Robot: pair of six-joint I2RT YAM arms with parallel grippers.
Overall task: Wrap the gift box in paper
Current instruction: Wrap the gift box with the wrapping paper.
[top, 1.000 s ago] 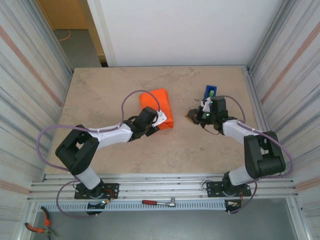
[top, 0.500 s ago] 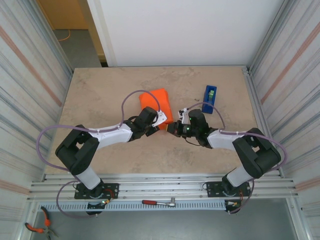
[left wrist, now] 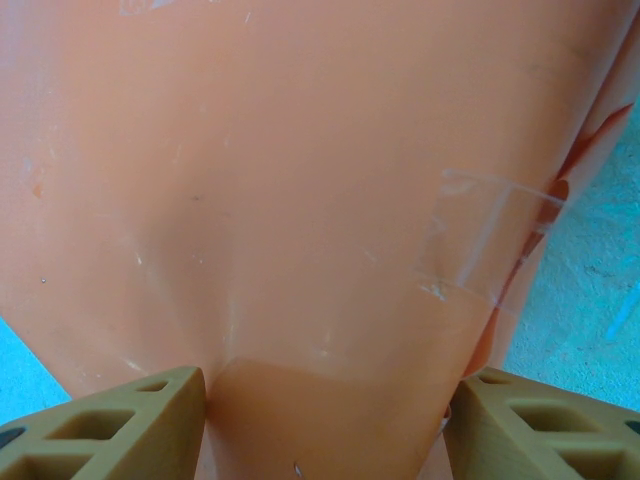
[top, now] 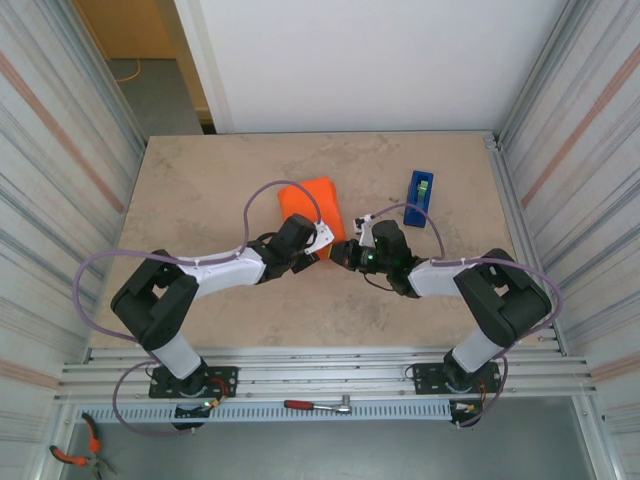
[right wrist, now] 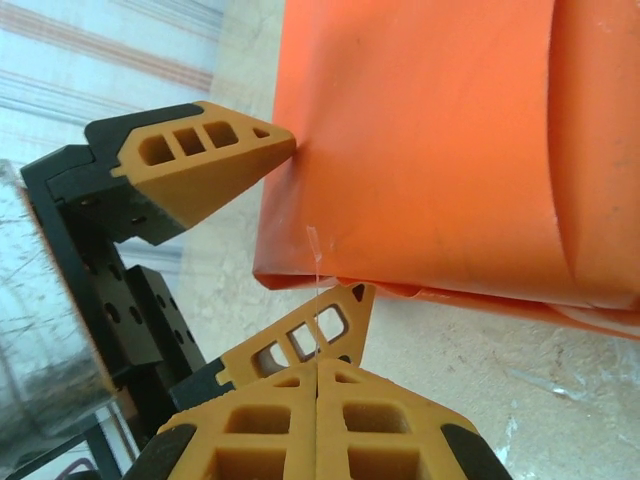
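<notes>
Orange paper (top: 316, 203) clamped in left gripper (left wrist: 325, 420) | right gripper (right wrist: 316, 385) pinched shut on tape (right wrist: 314, 268) | risk: tape curls and lands crooked, or paper springs open if the clamp slips

Bright orange paper (top: 315, 200), folded into a smooth, slightly creased bundle

Black-and-white arms (top: 215, 268) carry lilac cables (top: 100, 265) and ochre cut-out fingers (right wrist: 250, 425).

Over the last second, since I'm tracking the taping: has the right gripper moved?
Yes. The right gripper swung left, away from the blue tape dispenser, toward the paper.
</notes>
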